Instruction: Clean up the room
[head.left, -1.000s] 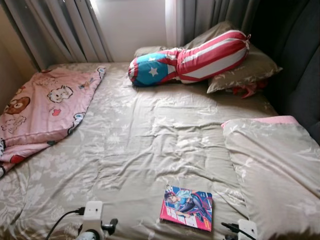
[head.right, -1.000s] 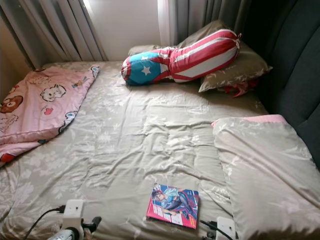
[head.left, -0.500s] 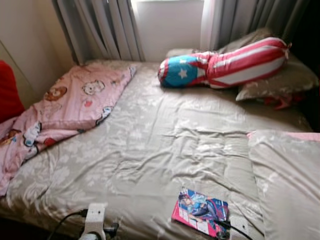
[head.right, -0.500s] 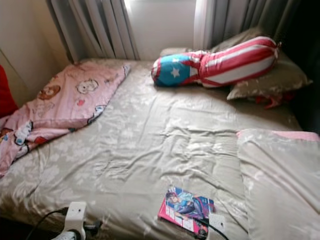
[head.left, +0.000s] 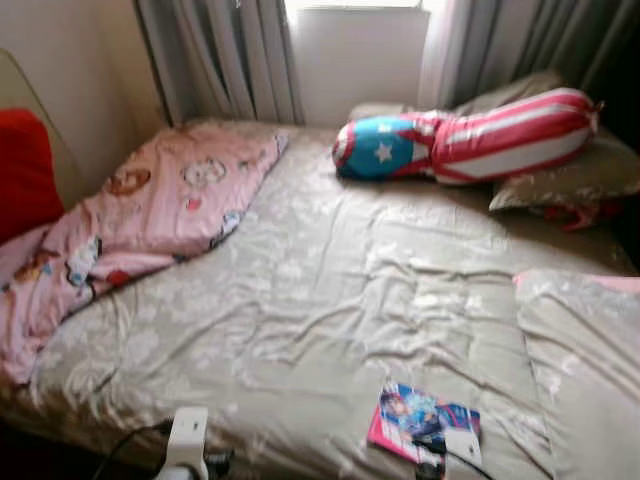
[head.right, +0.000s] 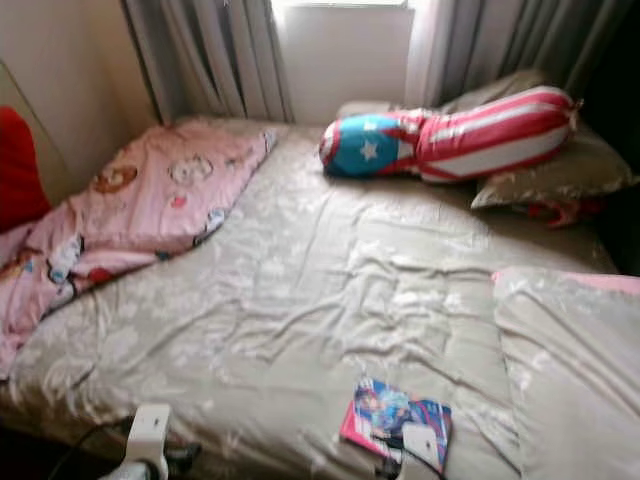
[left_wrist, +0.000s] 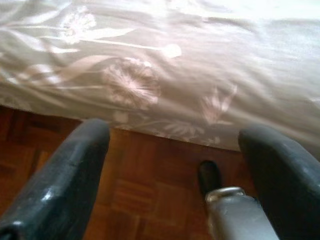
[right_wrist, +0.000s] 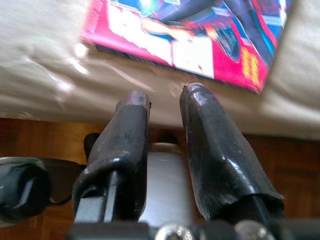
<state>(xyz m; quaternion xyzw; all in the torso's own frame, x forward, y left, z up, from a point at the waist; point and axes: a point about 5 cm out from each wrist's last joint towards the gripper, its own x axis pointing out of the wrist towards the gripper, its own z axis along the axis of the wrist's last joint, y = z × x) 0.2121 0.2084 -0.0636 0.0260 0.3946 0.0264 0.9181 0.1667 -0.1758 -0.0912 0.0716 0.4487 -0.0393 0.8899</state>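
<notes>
Where the beige flowered bed (head.left: 300, 300) fills the head views, one comic book (head.left: 425, 432) with a pink-edged cover is seen lying flat near the bed's front edge, toward the robot's right. One pink cartoon blanket (head.left: 140, 215) is bunched on the left part of the bed, and one star-and-stripe bolster (head.left: 470, 135) lies across the far end, resting against a beige pillow (head.left: 575, 175). A second beige pillow (head.left: 585, 360) lies at the right, beside the book. Grey curtains (head.left: 220, 60) hang behind the bed, and one red cushion (head.left: 25, 165) is seen at the far left.

The right gripper (right_wrist: 165, 97) is held just at the mattress edge below the book; its two fingers (right_wrist: 210, 145) are nearly closed, a narrow gap left between them, and nothing is gripped. The left gripper (left_wrist: 175, 140) is held over the wooden floor (left_wrist: 145, 180) beside the bed's edge, its two fingers (left_wrist: 65, 175) spread wide and empty.
</notes>
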